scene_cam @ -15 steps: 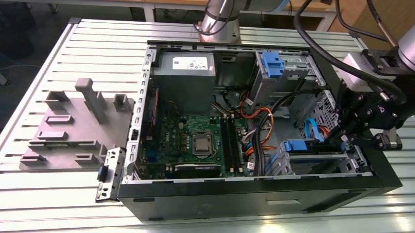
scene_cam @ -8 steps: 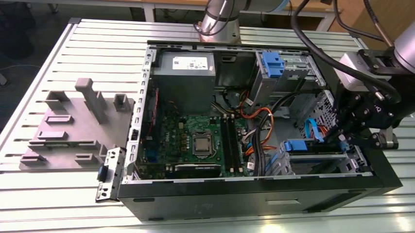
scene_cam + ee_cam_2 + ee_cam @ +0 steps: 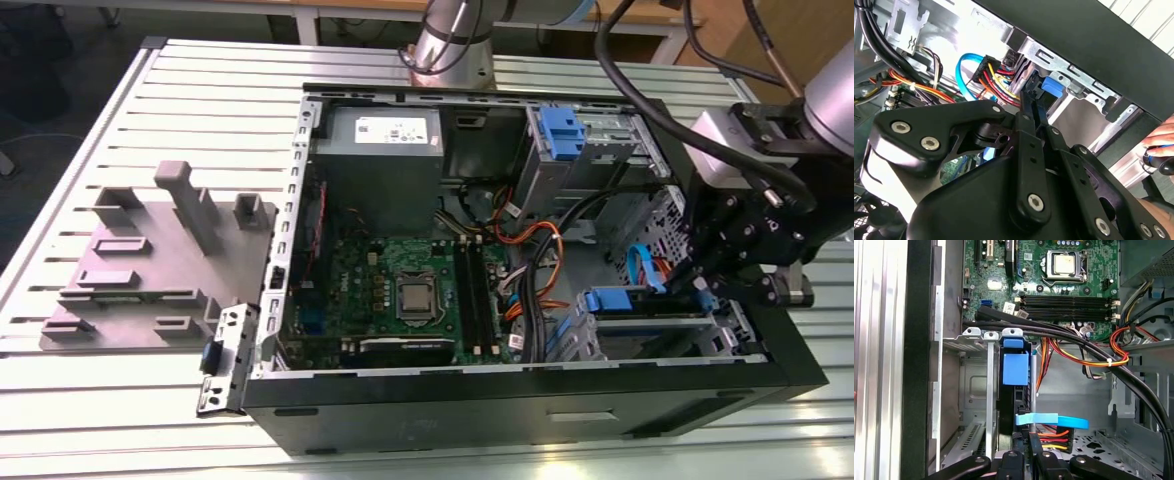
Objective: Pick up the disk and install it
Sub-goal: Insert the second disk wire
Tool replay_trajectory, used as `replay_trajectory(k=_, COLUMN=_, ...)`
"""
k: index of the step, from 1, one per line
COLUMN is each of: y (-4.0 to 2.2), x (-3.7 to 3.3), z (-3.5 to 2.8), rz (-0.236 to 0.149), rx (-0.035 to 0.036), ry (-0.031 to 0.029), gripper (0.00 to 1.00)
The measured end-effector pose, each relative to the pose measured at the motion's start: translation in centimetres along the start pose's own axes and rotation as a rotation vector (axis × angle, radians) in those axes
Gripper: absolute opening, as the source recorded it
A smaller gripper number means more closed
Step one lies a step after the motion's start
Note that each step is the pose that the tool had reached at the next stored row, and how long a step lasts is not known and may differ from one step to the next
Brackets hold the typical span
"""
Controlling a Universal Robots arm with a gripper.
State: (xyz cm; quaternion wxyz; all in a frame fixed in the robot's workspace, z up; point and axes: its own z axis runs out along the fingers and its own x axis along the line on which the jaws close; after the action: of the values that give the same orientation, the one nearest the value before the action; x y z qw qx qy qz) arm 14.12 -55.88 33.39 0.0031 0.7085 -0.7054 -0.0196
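Disk (image 3: 1015,367) seated in drive cage (image 3: 974,385), hand (image 3: 1026,452) at its end

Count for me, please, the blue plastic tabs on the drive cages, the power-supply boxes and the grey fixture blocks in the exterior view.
Blue plastic tabs: 3
Power-supply boxes: 1
Grey fixture blocks: 1
Total: 5

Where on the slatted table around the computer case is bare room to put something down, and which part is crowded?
Bare slats of the table lie beyond the grey fixture block, and along the edge in front of the computer case. Crowded: inside the case, cables and the drive cage surround the hand.
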Motion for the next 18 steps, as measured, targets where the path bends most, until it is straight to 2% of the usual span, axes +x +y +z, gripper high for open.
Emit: replay_trajectory(k=18, y=-0.21, x=0.02, z=-0.13, rz=0.002, rx=0.0001, ry=-0.0005, gripper=0.16)
